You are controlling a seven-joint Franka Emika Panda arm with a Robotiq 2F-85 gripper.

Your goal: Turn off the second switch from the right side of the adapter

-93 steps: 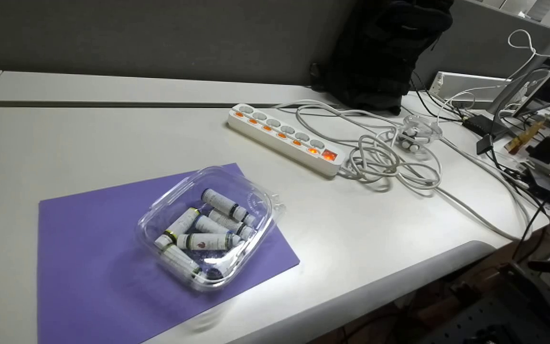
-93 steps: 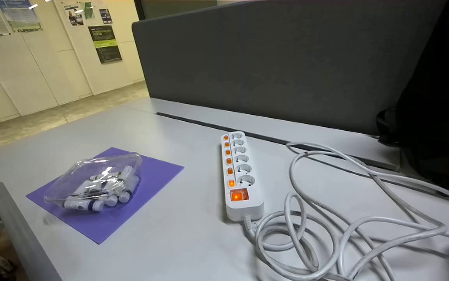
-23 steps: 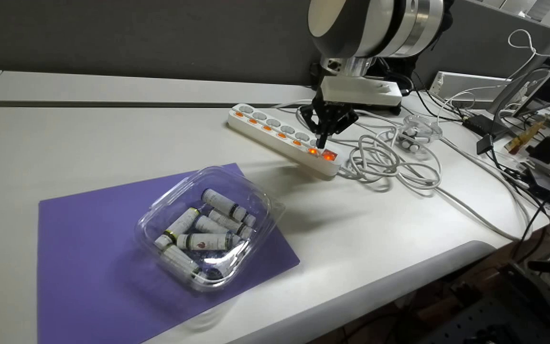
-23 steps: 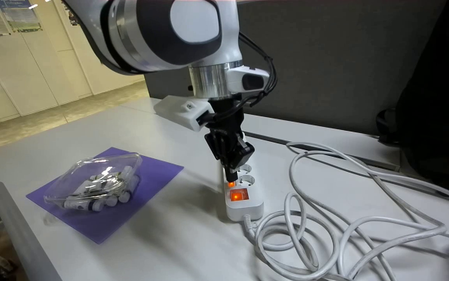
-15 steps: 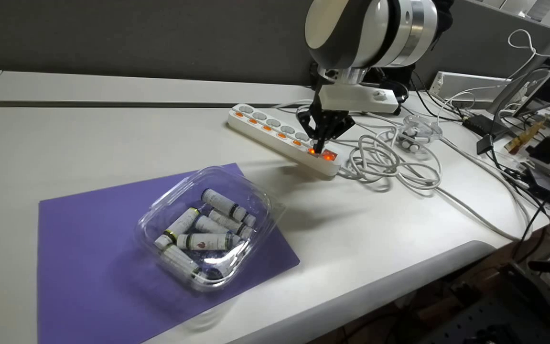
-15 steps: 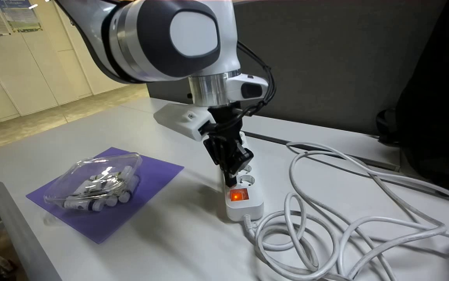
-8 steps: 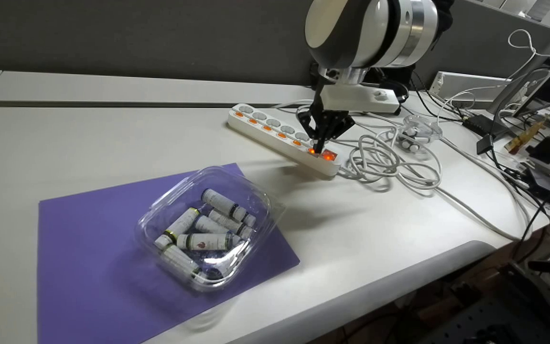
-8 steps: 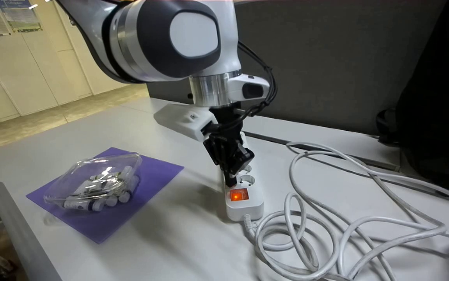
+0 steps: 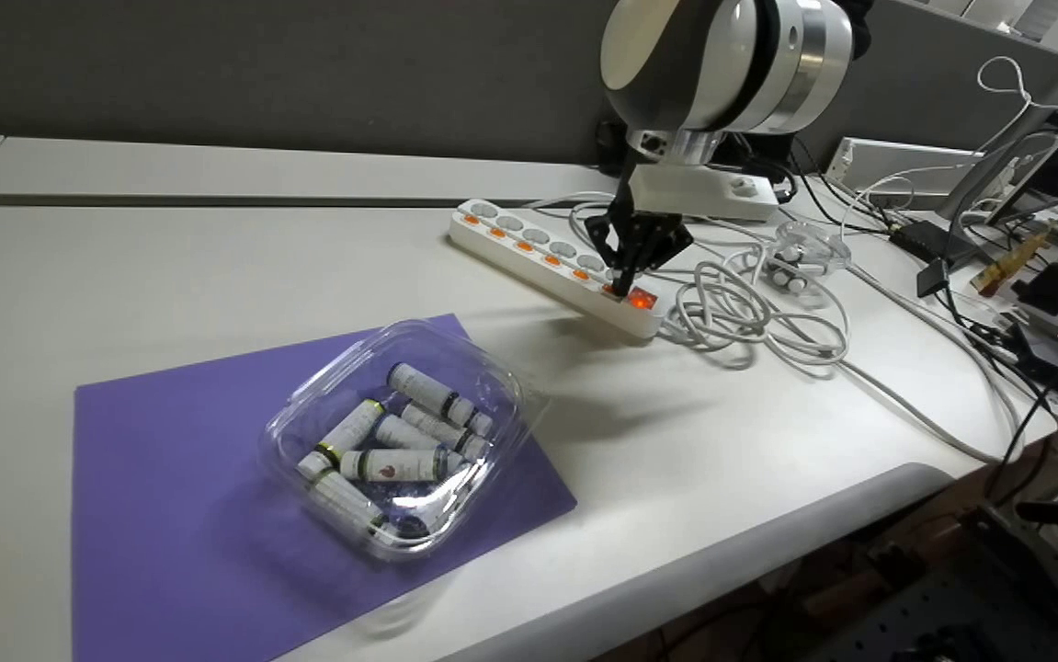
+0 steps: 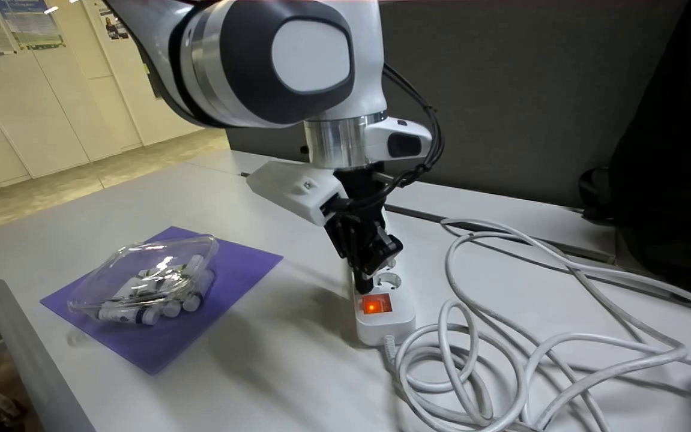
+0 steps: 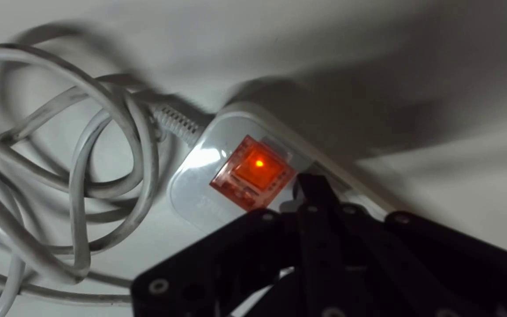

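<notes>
The white adapter lies diagonally on the desk, with a row of small orange-red switches along one edge. At its cord end the large red switch glows. Beside that, the second switch shows only partly in an exterior view and looks dull orange, not brightly lit. My gripper points down with its fingertips together and nothing between them. Its tip is at the second switch and seems to touch it. In the wrist view the dark gripper hides that switch and the sockets behind it.
Loops of white cord lie off the adapter's end. A clear container of small bottles sits on a purple sheet. A smaller clear tray stands beyond the cord. The grey partition runs along the back.
My shut gripper has come down onto the second switch. In the last half second, arm and adapter have shifted slightly toward the cord end, and the switch's bright glow has dimmed.
</notes>
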